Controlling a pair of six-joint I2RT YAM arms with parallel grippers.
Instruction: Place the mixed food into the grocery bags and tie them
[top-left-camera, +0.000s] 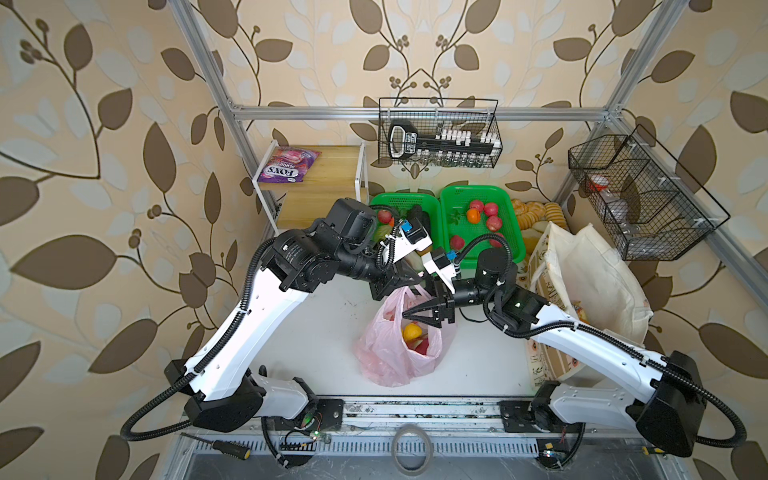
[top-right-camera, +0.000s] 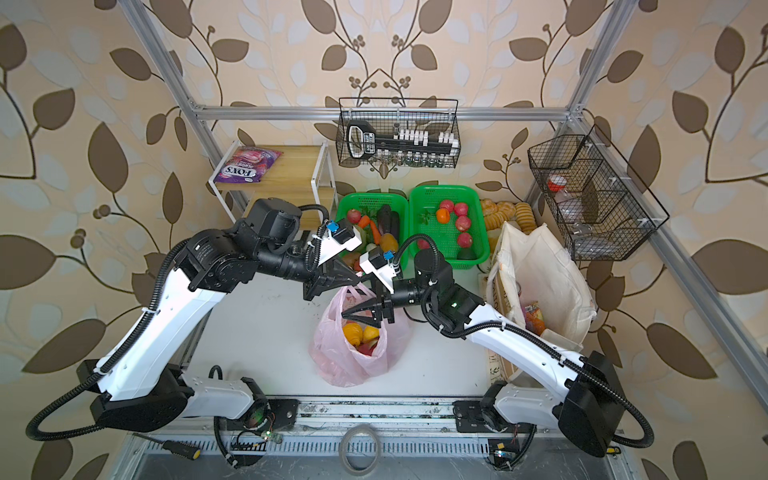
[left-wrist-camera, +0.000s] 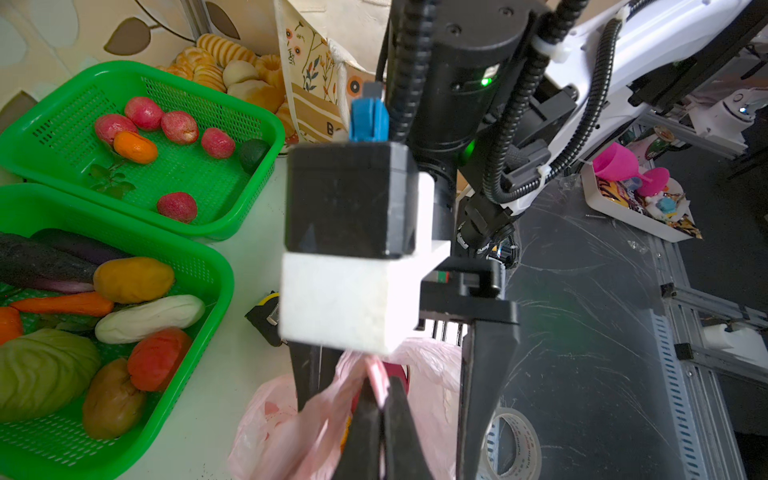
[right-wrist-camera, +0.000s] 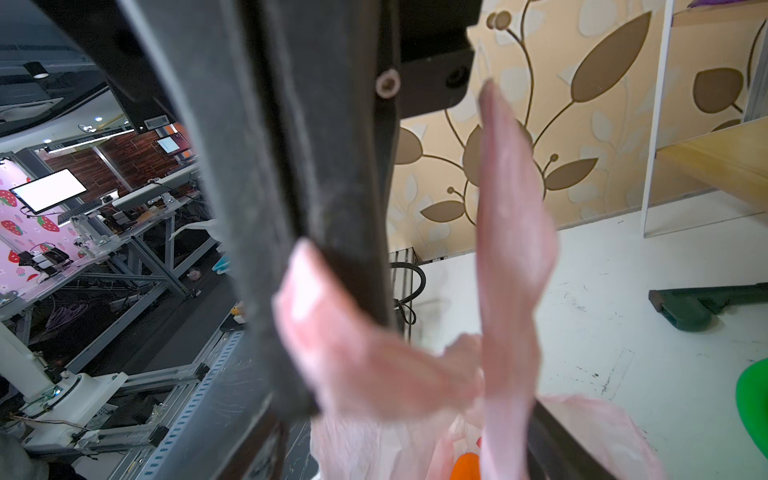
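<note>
A thin pink grocery bag (top-left-camera: 386, 353) stands mid-table with its mouth open. Inside it lie an orange (top-right-camera: 353, 332), a yellow lemon (top-right-camera: 370, 332) and something red. My left gripper (top-left-camera: 417, 280) (top-right-camera: 355, 279) is shut on one pink handle (left-wrist-camera: 376, 365) and holds it up above the bag. My right gripper (top-left-camera: 405, 316) (top-right-camera: 344, 316) hovers at the bag's mouth, open, with loose pink handle plastic (right-wrist-camera: 511, 216) hanging between its fingers. A purple FOX'S packet (top-left-camera: 286, 164) lies on the wooden shelf. The cream floral tote (top-left-camera: 590, 282) stands at the right with items inside.
Two green baskets (top-left-camera: 405, 201) (top-left-camera: 478, 191) of fruit and vegetables sit behind the bag, with bread loaves (top-left-camera: 536, 212) beside them. Black wire racks (top-left-camera: 440, 133) (top-left-camera: 640, 195) hang on the frame. A tape roll (top-left-camera: 411, 453) and a screwdriver (top-left-camera: 226, 446) lie at the front edge.
</note>
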